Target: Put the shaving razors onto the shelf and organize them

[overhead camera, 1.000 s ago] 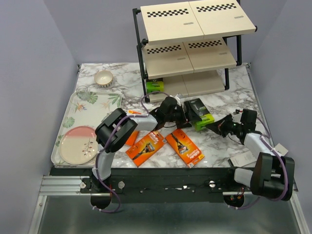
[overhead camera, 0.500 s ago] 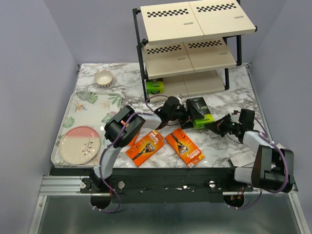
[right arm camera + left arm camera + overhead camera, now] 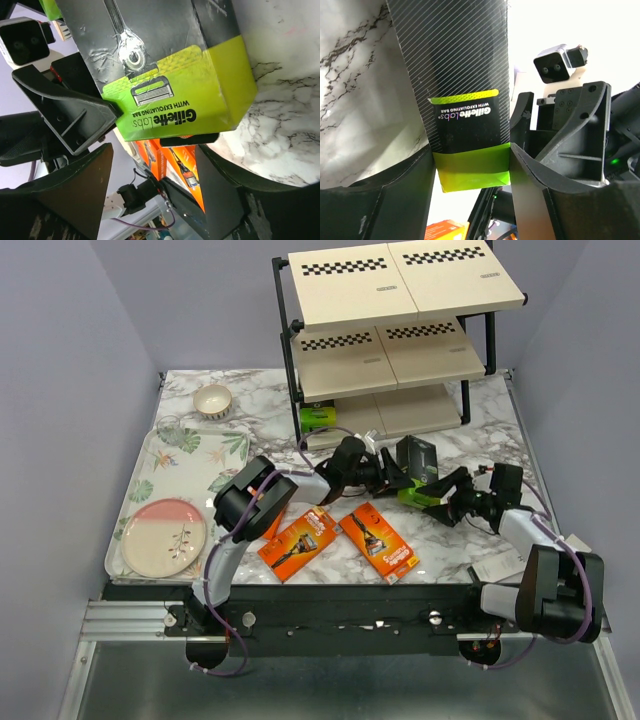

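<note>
One black razor pack with a lime-green end [image 3: 417, 457] is held tilted above the marble, in front of the shelf [image 3: 400, 350]. My left gripper [image 3: 398, 477] is shut on it; in the left wrist view both fingers [image 3: 400, 200] press the sides of its green end [image 3: 470, 172]. My right gripper [image 3: 441, 499] stands open just right of the pack's green end [image 3: 190, 95], its fingers [image 3: 75, 195] off the pack. A second black-and-green pack [image 3: 318, 418] lies on the shelf's bottom board. Two orange packs [image 3: 298, 541] [image 3: 379, 541] lie near the front edge, and part of a third [image 3: 270, 525] shows under my left arm.
A floral tray [image 3: 185, 455] with a pink plate [image 3: 160, 537] sits at the left, and a small bowl [image 3: 212, 400] lies behind it. Two white boxes [image 3: 497, 567] [image 3: 575, 544] lie by the right arm's base. The shelf's upper two boards carry nothing.
My right gripper has opened beside the black-and-green pack. My left gripper has closed on the pack, which now sits more tilted and slightly further right.
</note>
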Controlling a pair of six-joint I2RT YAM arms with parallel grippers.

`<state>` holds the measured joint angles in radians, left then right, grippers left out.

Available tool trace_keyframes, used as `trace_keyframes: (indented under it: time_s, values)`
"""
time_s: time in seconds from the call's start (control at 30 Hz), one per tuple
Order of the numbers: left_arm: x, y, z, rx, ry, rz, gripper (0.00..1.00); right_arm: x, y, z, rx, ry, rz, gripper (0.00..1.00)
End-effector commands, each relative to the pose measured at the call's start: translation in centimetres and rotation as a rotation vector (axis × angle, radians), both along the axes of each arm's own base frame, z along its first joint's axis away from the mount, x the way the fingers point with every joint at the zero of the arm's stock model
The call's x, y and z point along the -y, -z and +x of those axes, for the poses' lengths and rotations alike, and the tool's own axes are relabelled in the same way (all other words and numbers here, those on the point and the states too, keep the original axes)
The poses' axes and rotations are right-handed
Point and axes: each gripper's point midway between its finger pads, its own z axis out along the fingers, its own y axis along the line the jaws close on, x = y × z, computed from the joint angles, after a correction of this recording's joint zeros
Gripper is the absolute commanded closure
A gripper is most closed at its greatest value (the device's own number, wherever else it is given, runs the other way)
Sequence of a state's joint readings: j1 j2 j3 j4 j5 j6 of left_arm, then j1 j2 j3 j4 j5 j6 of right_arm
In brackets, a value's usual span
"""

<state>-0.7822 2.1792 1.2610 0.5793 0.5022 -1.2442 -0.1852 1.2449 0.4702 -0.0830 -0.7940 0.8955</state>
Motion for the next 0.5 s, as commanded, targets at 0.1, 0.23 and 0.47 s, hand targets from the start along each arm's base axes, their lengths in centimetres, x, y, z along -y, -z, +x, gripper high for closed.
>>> trace_keyframes:
  time_s: [0.1,0.23,0.47]
  values:
    - [-0.2,-4.7,1.4,0.168,0.045,-0.141,0.42,1.7,0.3,-0.4,-0.032,0.026,-0.025,0.25]
    - [-0.3,-5.9,2.5,0.200,0.029,-0.164,0.51,2.3,0.1,0.3,-0.008,0.045,-0.032,0.25]
    - [-0.4,-7.3,3.8,0.222,-0.002,-0.188,0.52,2.6,-0.1,1.3,0.014,0.056,-0.020,0.25]
